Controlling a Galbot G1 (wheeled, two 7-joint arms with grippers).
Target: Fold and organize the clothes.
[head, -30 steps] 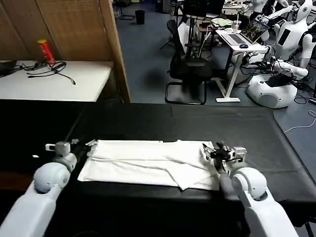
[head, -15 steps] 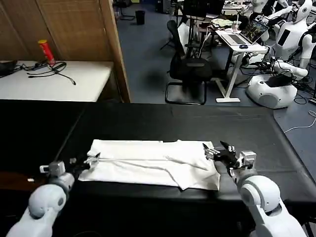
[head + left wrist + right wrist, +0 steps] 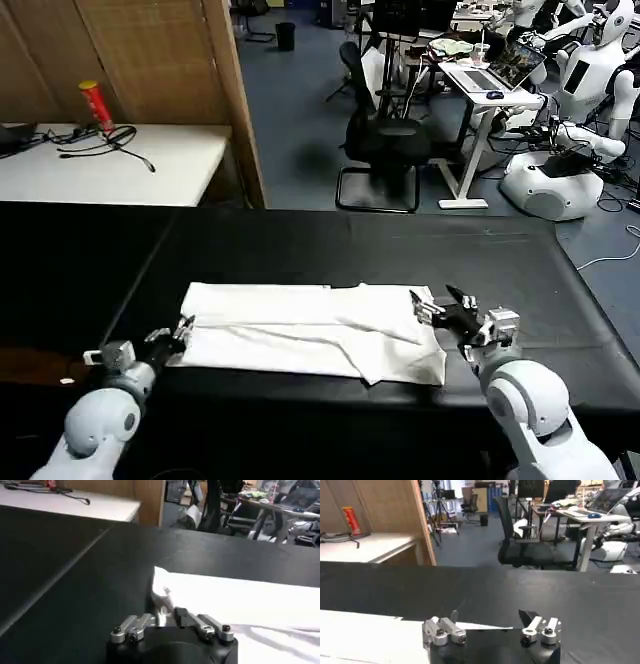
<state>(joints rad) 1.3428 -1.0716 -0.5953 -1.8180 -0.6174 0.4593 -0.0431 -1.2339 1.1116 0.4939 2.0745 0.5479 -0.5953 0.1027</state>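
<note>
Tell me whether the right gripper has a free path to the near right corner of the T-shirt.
Probably yes. The right gripper, jaws open, sits at the T-shirt's right edge, with bare black table covering around and nothing between.

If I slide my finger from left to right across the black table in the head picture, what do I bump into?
Left gripper → white T-shirt → right gripper.
</note>
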